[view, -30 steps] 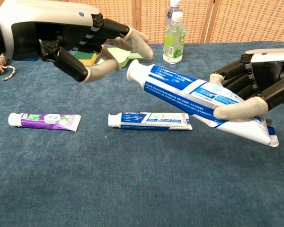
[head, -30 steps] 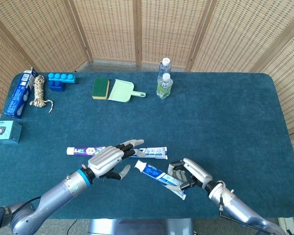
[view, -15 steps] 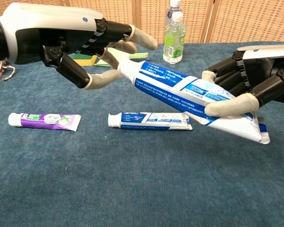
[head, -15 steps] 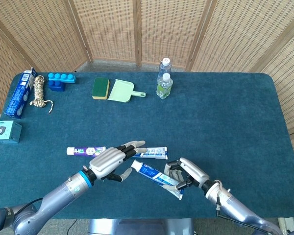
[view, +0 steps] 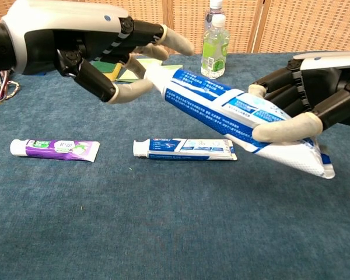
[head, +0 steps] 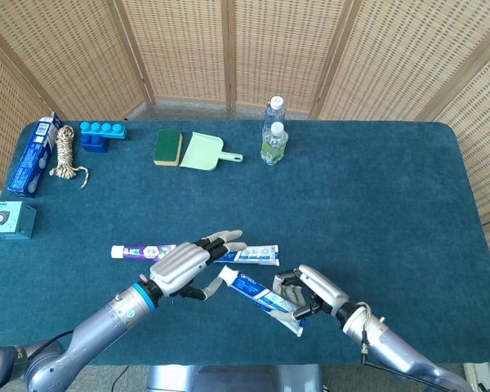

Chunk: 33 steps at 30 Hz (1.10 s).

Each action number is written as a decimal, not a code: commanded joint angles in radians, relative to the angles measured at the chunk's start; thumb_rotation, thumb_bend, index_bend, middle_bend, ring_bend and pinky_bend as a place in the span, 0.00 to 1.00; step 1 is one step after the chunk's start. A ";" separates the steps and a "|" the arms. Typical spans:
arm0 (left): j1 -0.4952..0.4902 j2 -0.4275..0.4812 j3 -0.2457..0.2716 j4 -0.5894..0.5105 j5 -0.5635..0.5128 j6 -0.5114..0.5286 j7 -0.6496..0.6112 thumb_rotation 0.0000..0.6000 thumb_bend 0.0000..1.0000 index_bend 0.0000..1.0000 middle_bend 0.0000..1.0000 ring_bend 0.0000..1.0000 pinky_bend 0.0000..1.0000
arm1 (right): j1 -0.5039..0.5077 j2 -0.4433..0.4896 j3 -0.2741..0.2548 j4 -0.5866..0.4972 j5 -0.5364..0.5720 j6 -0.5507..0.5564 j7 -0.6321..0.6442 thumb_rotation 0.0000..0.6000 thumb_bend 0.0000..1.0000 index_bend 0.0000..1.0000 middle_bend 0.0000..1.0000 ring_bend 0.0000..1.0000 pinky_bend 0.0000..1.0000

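Note:
My right hand (head: 314, 292) (view: 315, 99) holds a blue-and-white toothpaste tube (head: 261, 296) (view: 233, 108) by its flat tail end, above the table near the front edge. The tube's cap end points left into my left hand (head: 184, 265) (view: 93, 44). That hand's fingers are spread, with the cap lying between thumb and fingers; whether they touch it is unclear. Two more tubes lie flat on the blue cloth behind: a purple one (head: 139, 251) (view: 55, 148) and a blue one (head: 257, 256) (view: 186, 148).
Two water bottles (head: 273, 143) (view: 214, 44) stand at the back centre. A green sponge (head: 168, 147) and pale green dustpan (head: 202, 152) lie to their left. A blue block (head: 103, 135), rope (head: 64, 155), blue box (head: 33, 157) and teal box (head: 11, 219) line the left edge.
My right hand has carried the tube leftward, so its cap end now sits inside my left hand's spread fingers. The left hand has shifted slightly toward it.

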<state>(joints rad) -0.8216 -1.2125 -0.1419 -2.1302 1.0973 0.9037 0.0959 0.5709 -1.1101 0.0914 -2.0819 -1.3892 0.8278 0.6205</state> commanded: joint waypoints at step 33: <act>0.004 0.001 -0.018 -0.003 -0.013 0.004 -0.022 1.00 0.57 0.30 0.05 0.01 0.19 | -0.005 0.047 -0.048 -0.041 -0.132 0.016 0.074 1.00 0.47 0.96 0.73 0.72 0.75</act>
<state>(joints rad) -0.8185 -1.2117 -0.1604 -2.1332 1.0840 0.9080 0.0743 0.5654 -1.0642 0.0453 -2.1222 -1.5188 0.8425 0.6934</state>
